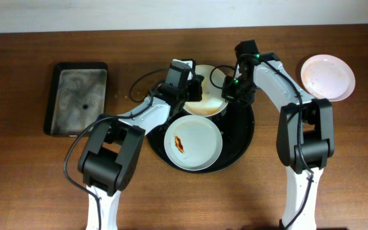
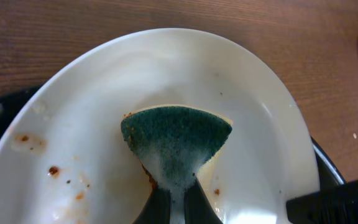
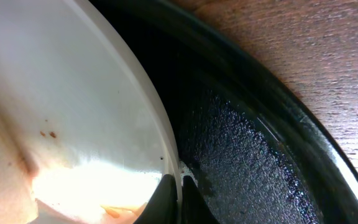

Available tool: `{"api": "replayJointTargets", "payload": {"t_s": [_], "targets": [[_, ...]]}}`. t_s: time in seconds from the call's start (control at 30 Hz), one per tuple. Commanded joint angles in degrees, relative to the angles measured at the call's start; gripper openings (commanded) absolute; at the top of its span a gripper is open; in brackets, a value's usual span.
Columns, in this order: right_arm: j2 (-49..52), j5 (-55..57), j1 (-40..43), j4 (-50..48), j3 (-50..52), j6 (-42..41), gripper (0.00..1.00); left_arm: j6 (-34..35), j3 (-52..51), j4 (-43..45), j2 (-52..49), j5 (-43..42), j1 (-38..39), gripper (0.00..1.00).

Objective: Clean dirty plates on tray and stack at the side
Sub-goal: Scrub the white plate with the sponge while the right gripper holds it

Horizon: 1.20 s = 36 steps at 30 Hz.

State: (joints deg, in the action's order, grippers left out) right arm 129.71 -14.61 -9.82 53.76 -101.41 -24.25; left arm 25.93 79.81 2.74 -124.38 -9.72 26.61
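Overhead view: the tray (image 1: 240, 137) sits mid-table. The far plate (image 1: 211, 102) reaches past the tray's far rim, while the near plate (image 1: 200, 150), marked with a red-brown smear, lies flat inside the near rim with the two edges overlapping. A third plate (image 1: 328, 76) lies on bare wood well right of the tray. The left gripper (image 2: 178, 198) is clamped on a green sponge (image 2: 176, 137) pressed to the far plate's inner face. The right gripper (image 3: 178, 198) pinches that plate's right edge, jaws narrow, close over the tray floor. A sponge tray (image 1: 78, 99) lies well left of the tray, with open wood between them.
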Motion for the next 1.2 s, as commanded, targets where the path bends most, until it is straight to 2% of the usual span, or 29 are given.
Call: {"api": "replayJointTargets", "payload": {"t_s": [0.0, 0.17, 0.3, 0.53, 0.67, 0.73, 0.9, 1.1, 1.17], "targets": [[2.03, 1.07, 0.09, 0.72, 0.63, 0.44, 0.04, 1.88, -0.26, 0.70, -2.93, 1.18, -0.59, 0.01], [2.03, 1.11, 0.11, 0.87, 0.63, 0.46, 0.04, -4.09, -0.26, 0.22, -3.39, 10.84, -1.01, 0.00], [2.03, 1.36, 0.11, 1.33, 0.63, 0.46, 0.04, -6.71, -0.26, -0.28, -1.88, 14.27, -2.14, 0.01], [2.03, 1.73, 0.11, 1.75, 0.63, 0.44, 0.04, -16.68, -0.24, -2.58, 6.38, 23.34, -2.01, 0.01], [2.03, 1.73, 0.11, 1.77, 0.63, 0.44, 0.04, -17.99, -0.26, -4.33, 12.46, 29.11, -2.03, 0.00], [2.03, 1.70, 0.11, 1.75, 0.63, 0.44, 0.04, -17.62, -0.26, -4.94, 12.83, 28.11, -2.01, 0.01], [2.03, 1.68, 0.11, 1.75, 0.63, 0.44, 0.04, -8.59, -0.26, -7.56, 10.32, 12.44, -2.01, 0.01], [2.03, 1.70, 0.11, 1.73, 0.63, 0.46, 0.04, -6.80, -0.26, -4.46, 4.13, 2.69, -2.03, 0.01], [2.03, 1.70, 0.11, 1.75, 0.63, 0.46, 0.04, -5.99, -0.26, -3.82, 2.38, 2.38, -2.03, 0.00]]}}
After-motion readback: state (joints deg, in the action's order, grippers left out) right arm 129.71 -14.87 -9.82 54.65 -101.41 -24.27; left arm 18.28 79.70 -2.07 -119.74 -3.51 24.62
